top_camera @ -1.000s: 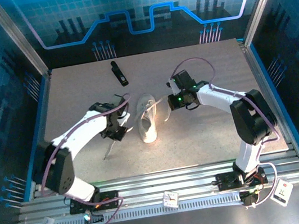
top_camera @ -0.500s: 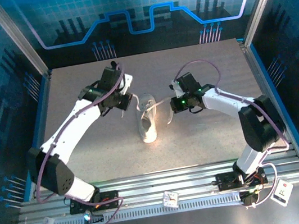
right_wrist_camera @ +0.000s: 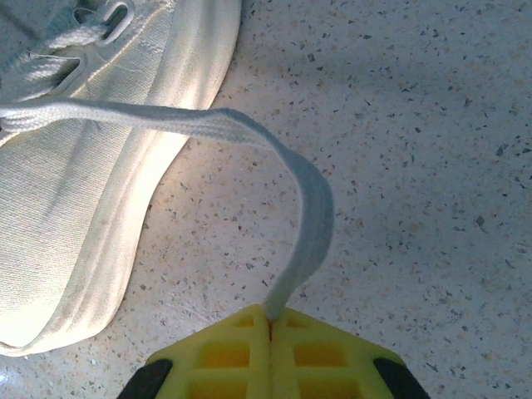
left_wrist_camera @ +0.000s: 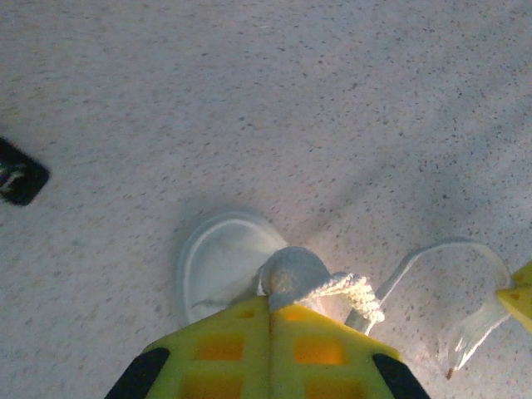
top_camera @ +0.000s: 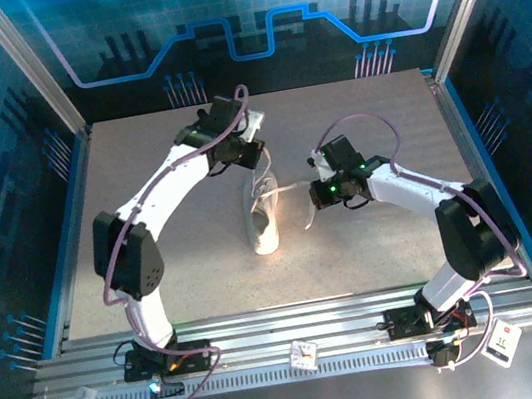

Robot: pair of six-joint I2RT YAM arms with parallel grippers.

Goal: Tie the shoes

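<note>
The white shoe lies in the middle of the table, toe away from me. My left gripper hovers just beyond its toe end, shut on one off-white lace. In the left wrist view the shoe's toe shows just beyond the shut yellow fingertips of the left gripper. My right gripper is to the right of the shoe, shut on the other lace, which arcs back to the eyelets. The right wrist view has the shoe's side at the left and the right gripper low over the table.
A small black bar-shaped object lies on the speckled table beyond the shoe, under my left arm. Metal frame posts and blue walls enclose the table. A lace end hangs to the shoe's right.
My left arm has swung from the shoe's left side up and over to beyond its toe, carrying its lace. The right gripper has drifted slightly nearer and rightward, still holding its lace.
</note>
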